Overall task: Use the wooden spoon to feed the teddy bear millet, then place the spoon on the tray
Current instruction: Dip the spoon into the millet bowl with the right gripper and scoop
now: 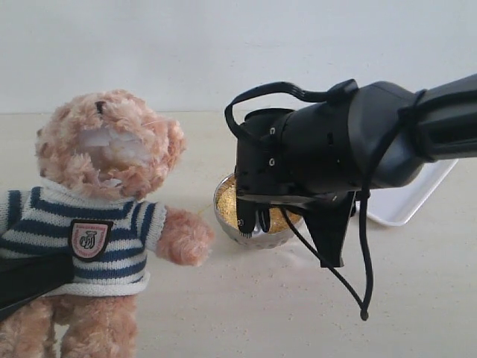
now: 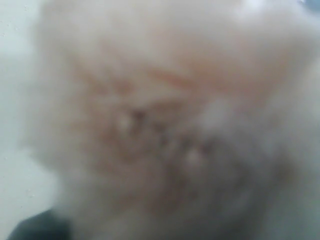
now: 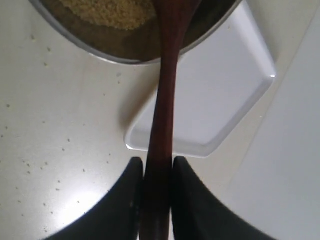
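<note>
My right pincer (image 3: 157, 165) is clamped on the slim handle of the glossy dark wooden spoon (image 3: 167, 95). I angle its head into the round metal bowl (image 3: 95, 52) to gather fine golden millet (image 3: 107, 11). The flat white tray (image 3: 220, 100) waits nearby on the table (image 3: 50, 125). The fluffy teddy bear (image 1: 104, 149) stands upright beside the bowl. It is probably propped by my left pincer, though blurred fur hides its jaws and I cannot tell.

Pale table (image 1: 246, 313) with bowl (image 1: 253, 239), tray (image 1: 406, 205)

The right arm (image 1: 358, 134) reaches in from the right. The right gripper (image 3: 157, 162) pinches the wooden spoon (image 3: 167, 90) between its fingers. The left arm (image 1: 26, 282) barely shows.
</note>
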You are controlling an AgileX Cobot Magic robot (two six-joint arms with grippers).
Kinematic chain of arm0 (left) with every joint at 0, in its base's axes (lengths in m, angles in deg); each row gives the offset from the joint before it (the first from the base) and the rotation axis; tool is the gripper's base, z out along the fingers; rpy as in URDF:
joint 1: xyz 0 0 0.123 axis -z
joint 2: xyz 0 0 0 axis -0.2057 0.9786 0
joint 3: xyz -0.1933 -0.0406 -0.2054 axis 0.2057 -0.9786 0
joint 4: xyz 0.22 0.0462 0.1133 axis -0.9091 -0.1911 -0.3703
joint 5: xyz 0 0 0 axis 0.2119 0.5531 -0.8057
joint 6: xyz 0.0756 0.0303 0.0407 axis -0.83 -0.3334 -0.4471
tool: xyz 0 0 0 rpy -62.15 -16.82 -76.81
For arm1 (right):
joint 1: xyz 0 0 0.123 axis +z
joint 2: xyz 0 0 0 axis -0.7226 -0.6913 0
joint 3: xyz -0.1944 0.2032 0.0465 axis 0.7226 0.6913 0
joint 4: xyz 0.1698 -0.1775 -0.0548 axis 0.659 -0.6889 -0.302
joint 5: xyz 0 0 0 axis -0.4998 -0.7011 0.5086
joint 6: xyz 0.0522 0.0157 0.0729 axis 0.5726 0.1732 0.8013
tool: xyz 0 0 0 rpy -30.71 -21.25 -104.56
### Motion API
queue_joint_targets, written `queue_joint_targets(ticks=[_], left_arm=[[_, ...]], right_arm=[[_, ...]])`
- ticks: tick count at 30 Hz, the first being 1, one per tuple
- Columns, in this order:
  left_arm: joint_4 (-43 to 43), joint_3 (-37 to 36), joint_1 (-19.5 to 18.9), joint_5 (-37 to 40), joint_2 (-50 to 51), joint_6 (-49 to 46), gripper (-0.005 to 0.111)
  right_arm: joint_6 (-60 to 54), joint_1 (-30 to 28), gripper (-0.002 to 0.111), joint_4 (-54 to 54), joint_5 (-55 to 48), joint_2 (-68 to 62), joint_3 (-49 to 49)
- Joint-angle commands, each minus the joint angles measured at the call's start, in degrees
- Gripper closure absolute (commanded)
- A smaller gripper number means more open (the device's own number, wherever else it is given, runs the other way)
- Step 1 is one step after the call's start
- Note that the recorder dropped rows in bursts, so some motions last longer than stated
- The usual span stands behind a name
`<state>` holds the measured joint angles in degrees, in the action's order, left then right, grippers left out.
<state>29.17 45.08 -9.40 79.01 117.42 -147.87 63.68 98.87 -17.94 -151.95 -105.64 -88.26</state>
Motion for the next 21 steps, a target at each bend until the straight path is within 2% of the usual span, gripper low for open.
queue_joint_targets(ticks=[1,8,21], left_arm=[[1.2,-0.2,-0.2,1.3,-0.5,-0.4,0.102],[1.2,-0.2,-0.2,1.3,-0.5,-0.4,0.102],[1.2,-0.2,-0.2,1.3,-0.5,-0.4,0.102]], right_arm=[[0.6,0.0,0.108,2.2,0.7,0.0,-0.3],[5.4,-0.1,0.108,3.7,4.2,2.8,-0.3],[5.4,-0.1,0.108,11.0,5.0,3.9,-0.3]])
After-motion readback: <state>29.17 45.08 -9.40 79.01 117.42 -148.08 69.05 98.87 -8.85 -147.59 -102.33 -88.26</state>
